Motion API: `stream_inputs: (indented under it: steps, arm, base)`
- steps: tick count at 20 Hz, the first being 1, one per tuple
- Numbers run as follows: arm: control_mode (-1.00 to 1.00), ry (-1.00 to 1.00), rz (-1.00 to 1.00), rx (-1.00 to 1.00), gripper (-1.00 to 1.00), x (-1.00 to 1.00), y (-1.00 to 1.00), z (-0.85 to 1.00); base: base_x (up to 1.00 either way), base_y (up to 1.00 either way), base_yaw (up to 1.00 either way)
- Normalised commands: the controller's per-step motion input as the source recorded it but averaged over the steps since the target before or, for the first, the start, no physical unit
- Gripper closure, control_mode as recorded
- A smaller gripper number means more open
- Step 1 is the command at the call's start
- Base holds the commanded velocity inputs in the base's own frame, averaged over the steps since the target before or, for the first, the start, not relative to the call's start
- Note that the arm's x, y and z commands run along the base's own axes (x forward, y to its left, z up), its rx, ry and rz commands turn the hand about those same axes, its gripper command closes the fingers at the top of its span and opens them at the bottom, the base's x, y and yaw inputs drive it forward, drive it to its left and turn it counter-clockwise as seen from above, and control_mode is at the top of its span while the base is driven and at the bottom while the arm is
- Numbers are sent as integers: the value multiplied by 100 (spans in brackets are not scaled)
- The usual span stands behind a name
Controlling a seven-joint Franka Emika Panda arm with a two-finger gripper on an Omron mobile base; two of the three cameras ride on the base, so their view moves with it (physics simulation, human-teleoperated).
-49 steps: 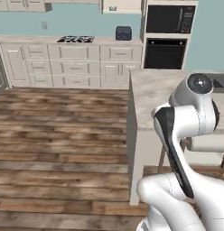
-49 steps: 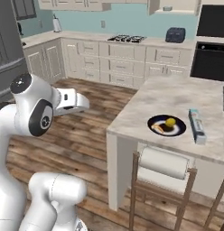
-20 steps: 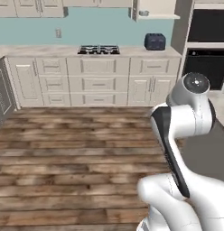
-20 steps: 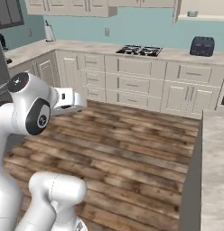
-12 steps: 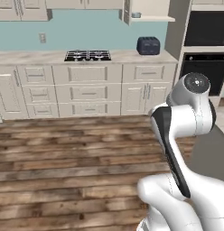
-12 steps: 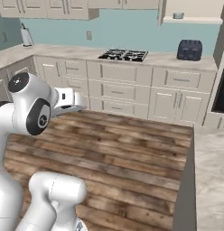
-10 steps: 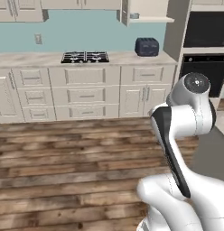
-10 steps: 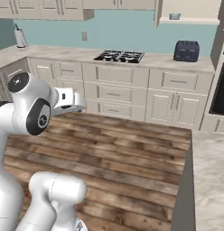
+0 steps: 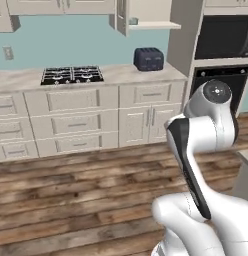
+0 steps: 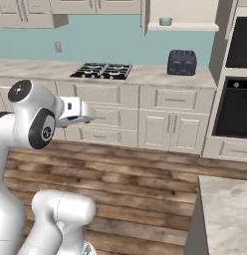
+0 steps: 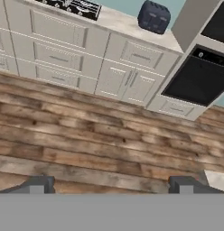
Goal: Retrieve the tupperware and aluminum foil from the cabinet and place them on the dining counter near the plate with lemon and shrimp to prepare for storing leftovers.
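The tupperware (image 9: 133,21) is a small pale blue-grey tub on the pale shelf of the cabinet (image 9: 157,25), high on the wall above the toaster; its door stands open. It also shows in the right base view, where the tupperware (image 10: 165,21) sits on the cabinet (image 10: 185,27) shelf. My gripper (image 11: 110,185) is open with nothing between its fingers and hangs over the wooden floor, far from the shelf. A corner of the dining counter (image 10: 226,211) shows at the lower right. The aluminum foil and the plate with lemon and shrimp are out of view.
A dark navy toaster (image 9: 148,59) stands on the marble worktop, right of the black hob (image 9: 72,75). A black built-in oven (image 9: 218,75) fills the tall unit on the right. Cream drawers and doors (image 10: 168,129) line the wall, with wooden floor (image 9: 81,185) between them and me.
The whole picture has shifted: the base has driven closer to the wall cabinets, so the plate and foil box left the views. The arm keeps its pose.
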Motion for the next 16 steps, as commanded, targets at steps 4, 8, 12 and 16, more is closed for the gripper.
stream_inputs:
  steps: [4, 8, 12, 16]
  arm:
    - [100, 0, 0, 0, -100, 0, 0, 0]
    - [100, 0, 0, 0, -100, 0, 0, 0]
    - [100, 0, 0, 0, -100, 0, 0, 0]
    - [100, 0, 0, 0, -100, 0, 0, 0]
  base:
    - [100, 0, -33]
    - [100, 0, -33]
    - [100, 0, -29]
    - [100, 0, -19]
